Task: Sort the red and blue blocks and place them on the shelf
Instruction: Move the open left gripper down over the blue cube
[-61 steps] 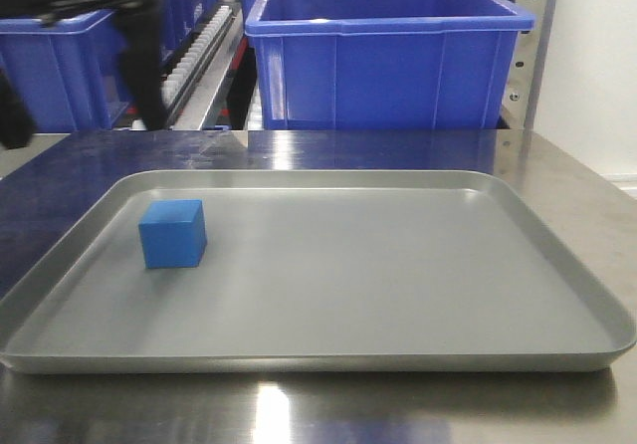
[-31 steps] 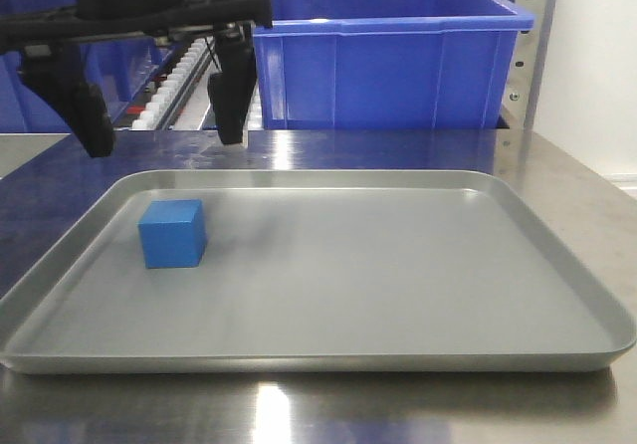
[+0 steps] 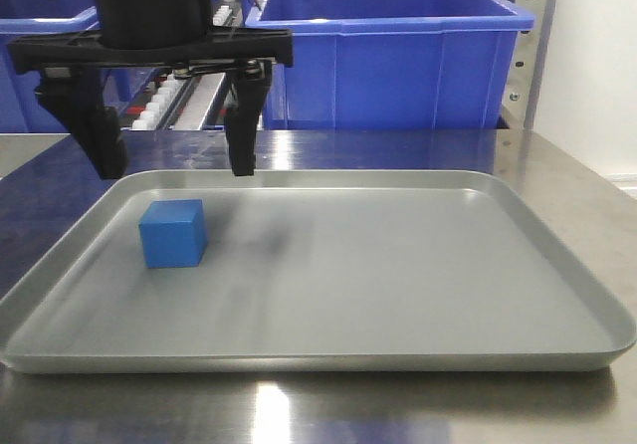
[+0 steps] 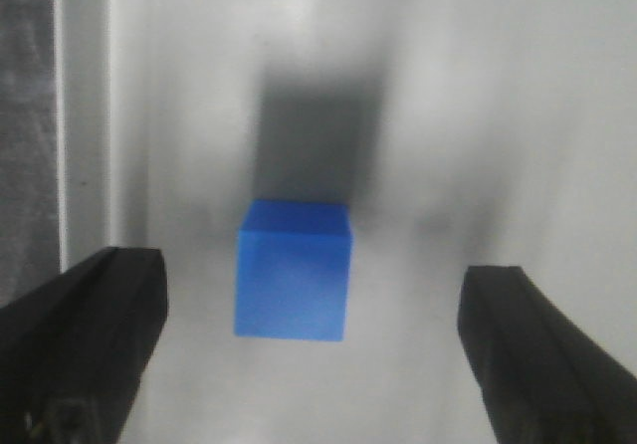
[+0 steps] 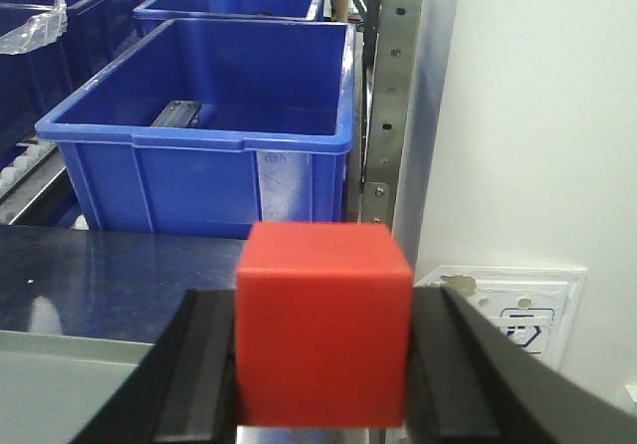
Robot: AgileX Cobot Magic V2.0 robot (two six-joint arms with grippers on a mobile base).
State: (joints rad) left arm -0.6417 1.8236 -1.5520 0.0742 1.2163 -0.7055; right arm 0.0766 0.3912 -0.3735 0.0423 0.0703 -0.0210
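My left pincer (image 3: 175, 170) hangs wide open over the blue block (image 3: 172, 233), which sits in the tray (image 3: 398, 360) near its left edge. My right pincer (image 5: 323, 364) grips the red block (image 5: 323, 305). I reckon the next move is to lower the left one squarely astride the block, then close.

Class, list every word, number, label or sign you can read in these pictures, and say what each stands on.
No text can be read anywhere.
Embossed mark on the front of the blue bin: too faint to read.
Printed symbol on the white wall plate: too small to read.
The red block and blue block are plain.
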